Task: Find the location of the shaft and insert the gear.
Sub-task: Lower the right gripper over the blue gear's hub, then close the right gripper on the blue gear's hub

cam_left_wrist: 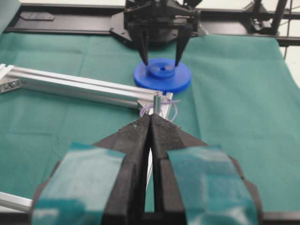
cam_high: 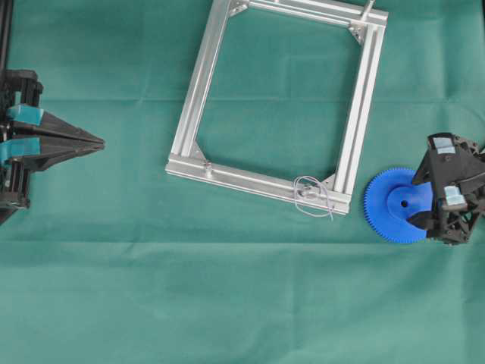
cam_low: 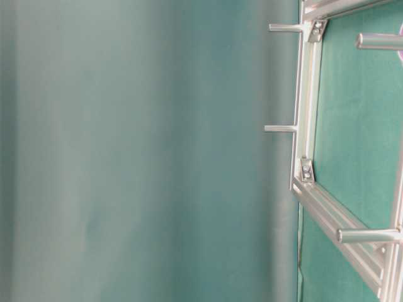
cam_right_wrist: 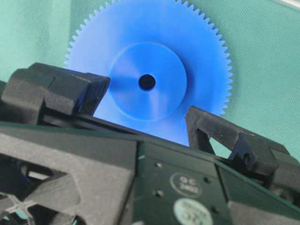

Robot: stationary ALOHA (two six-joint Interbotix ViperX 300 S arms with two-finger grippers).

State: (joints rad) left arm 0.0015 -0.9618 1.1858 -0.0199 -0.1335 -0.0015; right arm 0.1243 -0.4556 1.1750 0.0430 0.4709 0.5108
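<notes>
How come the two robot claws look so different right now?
The right gripper has its fingers spread wide, one on each side of the blue gear's hub; the left gripper has its fingers pressed together.
The right gripper hangs right over the gear; the left gripper sits off at the far side of the green cloth, near nothing.
Both are black, and neither is holding anything.

My work surface was a table under green cloth (cam_high: 114,288); aluminium frame (cam_high: 198,83) lay upper centre, blue gear (cam_high: 390,199) right.
</notes>
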